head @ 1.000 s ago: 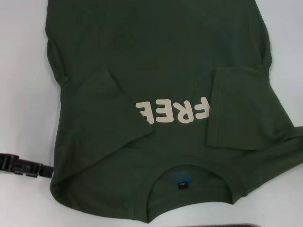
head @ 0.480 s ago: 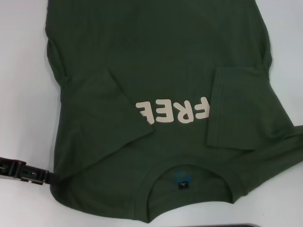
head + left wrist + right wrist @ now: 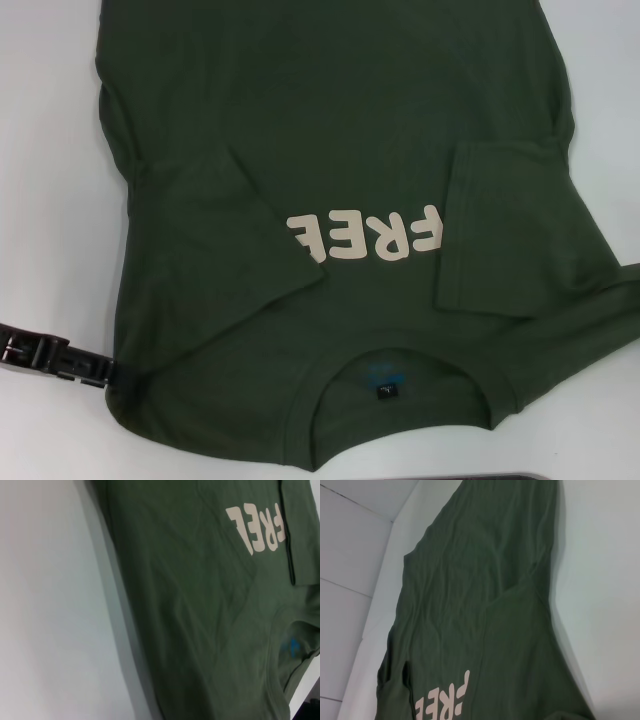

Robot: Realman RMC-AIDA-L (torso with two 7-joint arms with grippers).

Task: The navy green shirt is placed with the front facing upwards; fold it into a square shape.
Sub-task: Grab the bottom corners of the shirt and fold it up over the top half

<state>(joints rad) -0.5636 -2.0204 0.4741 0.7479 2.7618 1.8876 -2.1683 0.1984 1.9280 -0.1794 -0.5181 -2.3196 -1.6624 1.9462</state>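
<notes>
- Since half a second earlier, the left gripper [image 3: 108, 372] had crept a little farther toward the shirt's lower-left shoulder corner and met the fabric edge; the cloth itself lay unchanged.
- The navy green shirt [image 3: 340, 130] was spread flat on the white table [image 3: 50, 200], front side up, collar nearest the robot and hem running off the far edge of the head view.
- Its dark olive cotton looked soft and matte, with shallow diagonal creases across the body.
- Both short sleeves were folded inward over the chest: the left one formed a slanted flap [image 3: 225, 235], the right one a straighter rectangular flap [image 3: 500, 225] with a stitched hem.
- Thick cream letters [image 3: 365, 236] read "FREE", upside-down from the head view, with the left flap covering the print's end.
- The ribbed neckline [image 3: 400, 345] curved in an arc, with a small blue-and-black label [image 3: 384, 380] inside it.
- The left gripper was a black, blocky metal piece lying low on the table; whether its jaws were apart or closed could not be told, nor whether they held cloth.
- The right gripper was out of sight in every view.
</notes>
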